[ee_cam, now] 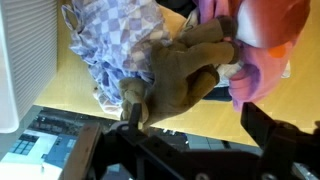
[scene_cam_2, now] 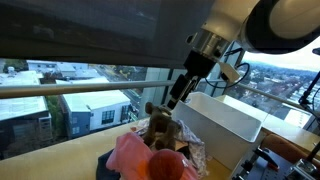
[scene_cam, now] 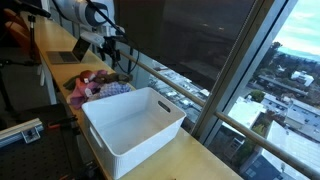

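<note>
Firstly, in an exterior view: shows a long wooden desk [scene_cam: 195, 158] running beside a tall window [scene_cam: 250, 60], with a white bin [scene_cam: 130, 120] standing on it and a heap of soft things [scene_cam: 98, 88] lying just beyond the bin. Finds the arm [scene_cam: 85, 15] reaching down from the upper left, with the pincer [scene_cam: 113, 58] hanging just above the far side of that heap. Too small here to tell how the jaws stand, or to pick single things out of the heap. Next, again in an exterior view: brings the heap close, with a brown plush toy [scene_cam_2: 160, 128] on top, a pink cloth [scene_cam_2: 130, 155] spread below and in front of it, and an orange ball [scene_cam_2: 166, 167] nestled at the near edge. Places the pincer right over the toy, tips at its upper side, touching or just clear of it, impossible to tell which, with the bin to the right. Lastly, through the wrist view: looks down on the brown plush toy lying in the middle, flanked by a blue-and-white checked cloth [ee_cam: 115, 35] at the upper left and by pink and orange stuff at the upper right. Shows the dark fingers [ee_cam: 135, 112] at the bottom edge spread wide, pinching nothing, with the toy lying free ahead of them among the other soft things on the desk.
</note>
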Robot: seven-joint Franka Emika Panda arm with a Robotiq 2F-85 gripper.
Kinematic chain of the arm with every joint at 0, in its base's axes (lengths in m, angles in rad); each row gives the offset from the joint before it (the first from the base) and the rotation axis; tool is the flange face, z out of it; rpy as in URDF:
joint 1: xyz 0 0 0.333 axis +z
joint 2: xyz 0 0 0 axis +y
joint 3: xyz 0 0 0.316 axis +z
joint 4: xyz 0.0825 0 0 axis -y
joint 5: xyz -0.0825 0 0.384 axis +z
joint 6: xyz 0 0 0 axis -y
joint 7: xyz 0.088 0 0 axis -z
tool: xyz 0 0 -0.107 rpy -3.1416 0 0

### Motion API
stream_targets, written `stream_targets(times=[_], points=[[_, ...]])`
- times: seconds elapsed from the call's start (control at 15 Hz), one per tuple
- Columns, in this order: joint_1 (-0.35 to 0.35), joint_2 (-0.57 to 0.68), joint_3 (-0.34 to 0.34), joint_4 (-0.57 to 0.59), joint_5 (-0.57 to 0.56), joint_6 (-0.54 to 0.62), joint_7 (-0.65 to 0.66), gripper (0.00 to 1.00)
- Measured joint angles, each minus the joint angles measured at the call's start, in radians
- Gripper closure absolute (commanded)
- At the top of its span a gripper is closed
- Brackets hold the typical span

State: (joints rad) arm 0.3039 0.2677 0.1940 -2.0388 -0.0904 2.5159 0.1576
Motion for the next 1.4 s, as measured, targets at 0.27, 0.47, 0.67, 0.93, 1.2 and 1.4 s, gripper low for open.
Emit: stream_targets(times=[0.27,0.47,0.67,0.93,1.2,1.4], points=[[-0.003,-0.03,0.0,-0.027,-0.005,0.0,-0.001,0.0],[-0.005,-0.011,0.0,-0.049,-0.005,0.002,-0.001,0.0],[-0.005,0.03,-0.001,-0.055,-0.005,0.018,-0.001,0.0],[-0.005,0.108,-0.013,-0.013,-0.005,0.044,-0.006,0.0],[-0.005,0.196,-0.034,0.087,-0.005,0.047,-0.012,0.0],[-0.005,0.258,-0.044,0.147,-0.005,0.047,-0.012,0.32]])
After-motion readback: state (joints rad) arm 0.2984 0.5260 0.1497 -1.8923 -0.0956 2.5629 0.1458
